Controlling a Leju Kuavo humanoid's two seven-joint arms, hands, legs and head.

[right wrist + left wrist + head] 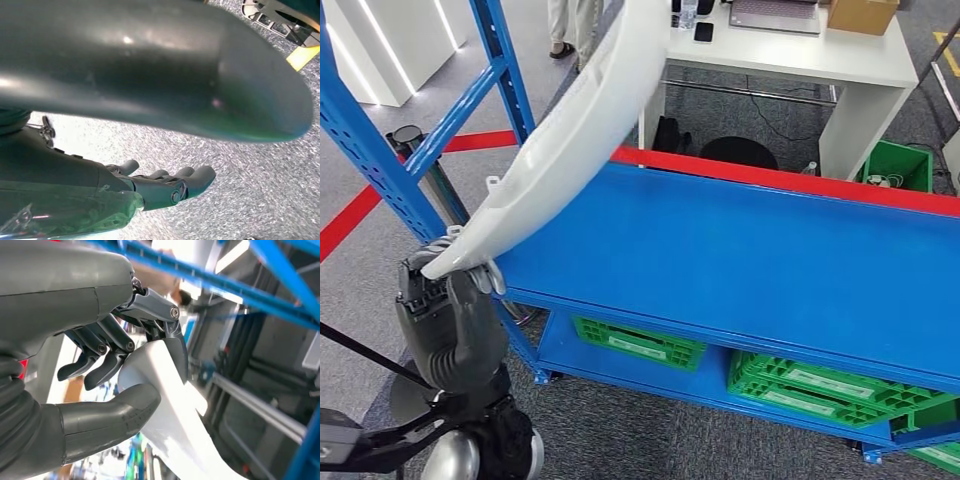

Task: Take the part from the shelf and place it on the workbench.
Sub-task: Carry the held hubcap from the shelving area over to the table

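One left robot hand [124,375] pinches the white part [569,140]; right robot hand [166,185] seemingly empty.

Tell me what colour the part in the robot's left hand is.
White, plain with no pattern. The part shows best in the head view, held by the left hand.

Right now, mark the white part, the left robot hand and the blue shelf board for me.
white part [569,140], head view, middle of its curved body
left robot hand [452,300], head view, back of the hand under the part's end
blue shelf board [743,260], head view, bare top surface
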